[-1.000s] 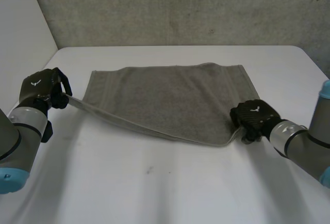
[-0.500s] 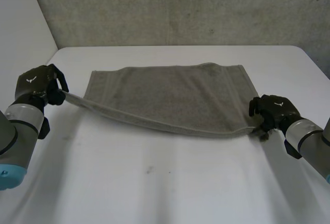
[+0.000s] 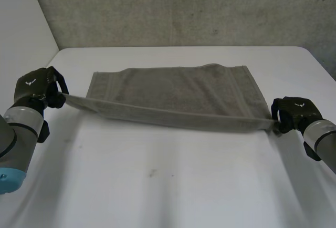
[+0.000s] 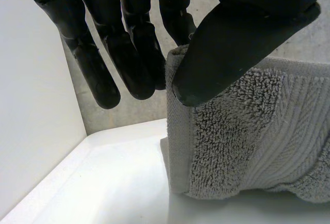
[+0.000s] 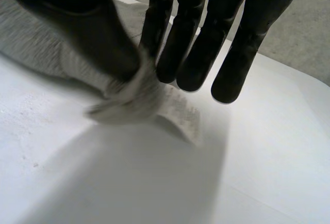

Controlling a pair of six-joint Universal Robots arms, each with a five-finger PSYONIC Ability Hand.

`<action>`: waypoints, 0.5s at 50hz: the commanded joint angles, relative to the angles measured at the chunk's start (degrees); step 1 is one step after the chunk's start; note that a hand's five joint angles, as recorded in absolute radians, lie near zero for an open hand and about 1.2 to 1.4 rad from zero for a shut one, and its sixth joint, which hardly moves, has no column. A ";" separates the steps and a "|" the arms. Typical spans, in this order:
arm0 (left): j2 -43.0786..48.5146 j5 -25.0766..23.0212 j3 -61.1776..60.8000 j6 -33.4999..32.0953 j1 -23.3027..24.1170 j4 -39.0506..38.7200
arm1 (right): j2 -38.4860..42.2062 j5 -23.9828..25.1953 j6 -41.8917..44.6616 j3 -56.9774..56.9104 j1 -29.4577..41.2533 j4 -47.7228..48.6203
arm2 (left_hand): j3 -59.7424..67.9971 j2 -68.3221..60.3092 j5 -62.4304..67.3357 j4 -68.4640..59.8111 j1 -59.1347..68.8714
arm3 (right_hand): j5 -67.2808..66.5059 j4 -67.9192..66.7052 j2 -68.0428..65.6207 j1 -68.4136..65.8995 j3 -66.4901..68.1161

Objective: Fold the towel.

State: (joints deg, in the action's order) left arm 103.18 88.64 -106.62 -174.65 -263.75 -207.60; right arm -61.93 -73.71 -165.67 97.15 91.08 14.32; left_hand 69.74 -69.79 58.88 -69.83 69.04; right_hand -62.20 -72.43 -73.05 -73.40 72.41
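Between thumb and fingers, left hand (image 3: pixel 38 89) and right hand (image 3: pixel 294 111) each pinch a near corner of the towel (image 3: pixel 178 94), taut between them; carrying both forward evenly should fold it square.

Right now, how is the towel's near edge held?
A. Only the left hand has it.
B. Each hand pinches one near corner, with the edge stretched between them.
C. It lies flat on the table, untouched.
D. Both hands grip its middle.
B: the left hand and the right hand each pinch a near corner of the towel, and its near edge runs taut between them.
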 commanded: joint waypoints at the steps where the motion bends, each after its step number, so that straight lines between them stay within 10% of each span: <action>1: 0.00 -0.05 -0.17 -0.17 0.25 0.53 | -2.39 1.90 2.18 -0.29 0.33 -0.61 | 10.26 -10.21 11.12 -10.17 10.96 | -7.80 -7.57 -6.95 -6.60 7.59; 12: -6.94 -2.51 -3.24 -1.05 0.60 5.81 | -16.29 4.72 23.90 1.29 0.15 -3.68 | 10.26 -10.21 11.12 -10.17 10.96 | -7.80 -7.57 -6.95 -6.60 7.59; 25: -31.18 -13.03 -12.46 -4.20 -6.85 23.72 | -32.80 10.85 47.19 0.06 -11.78 -38.90 | 10.26 -10.21 11.12 -10.17 10.96 | -7.80 -7.57 -6.95 -6.60 7.59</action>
State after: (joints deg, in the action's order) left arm 82.93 81.09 -115.47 -176.71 -265.77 -191.39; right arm -86.84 -66.53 -124.34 98.75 86.81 -9.81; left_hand 69.74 -69.79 58.88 -69.83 69.04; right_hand -66.82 -76.98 -76.48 -76.85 76.97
